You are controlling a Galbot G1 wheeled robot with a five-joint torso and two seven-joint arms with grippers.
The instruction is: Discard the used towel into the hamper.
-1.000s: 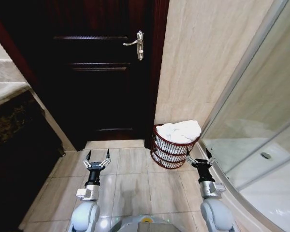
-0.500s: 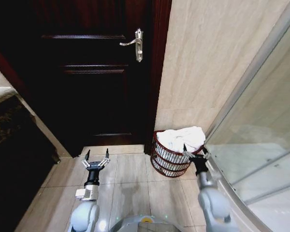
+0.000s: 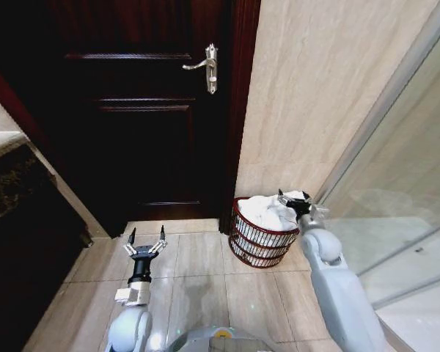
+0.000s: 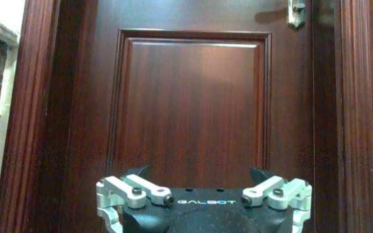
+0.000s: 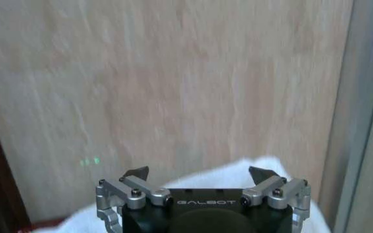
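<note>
Head view, right gripper: the arm is stretched forward, its jaws spread and holding nothing, poised over the far right part of the white towel.
Head view, towel: heaped in the hamper, bulging above the rim; it lies directly under and just short of the right jaws, whose tips look very near the cloth, though contact cannot be judged.
Head view, hamper: dark reddish-brown openwork basket standing on the tiled floor below the right jaws, just beside the door frame and close to the beige wall.
Head view, left gripper: held low over the floor, jaws spread and empty; the hamper stands well apart from them, off to their right.
Head view, door: dark wood with a silver handle, beyond the left jaws.
Head view, glass panel: a shower screen just to the right of the right arm.
Left wrist view, writing: "GALBOT" in pale letters on the black body of the left gripper.
Left wrist view, jaws: 2 dark tips wide apart, nothing between them; the door and part of its handle lie ahead.
Right wrist view, writing: "GALBOT" on the black body of the right gripper.
Right wrist view, jaws: 2 dark tips wide apart and empty.
Right wrist view, towel: white cloth rises between and behind the jaw tips, with the beige wall beyond.
</note>
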